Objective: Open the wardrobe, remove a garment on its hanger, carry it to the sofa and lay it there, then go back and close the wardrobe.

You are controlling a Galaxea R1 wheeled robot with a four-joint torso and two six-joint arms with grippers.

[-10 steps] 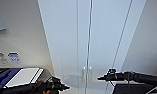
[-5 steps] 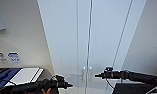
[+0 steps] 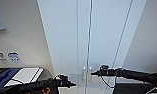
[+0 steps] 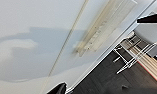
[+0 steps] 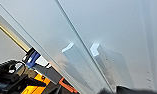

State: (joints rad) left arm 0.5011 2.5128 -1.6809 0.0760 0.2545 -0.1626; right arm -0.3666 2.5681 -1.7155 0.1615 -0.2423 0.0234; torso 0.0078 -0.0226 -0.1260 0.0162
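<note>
There is one wardrobe (image 3: 94, 37). It has two doors and two small handles (image 3: 86, 73) side by side in the middle. Two robot arms reach toward it, so there are two grippers: the left gripper (image 3: 70, 84) lower down and to the left of the handles and the right gripper (image 3: 93, 73) right beside them. Two labels (image 3: 14, 57) sit on the wall, far off past the left gripper.

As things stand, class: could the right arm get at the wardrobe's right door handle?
Probably yes: the right gripper hovers just beside the right handle of the shut wardrobe, with nothing between them.
</note>
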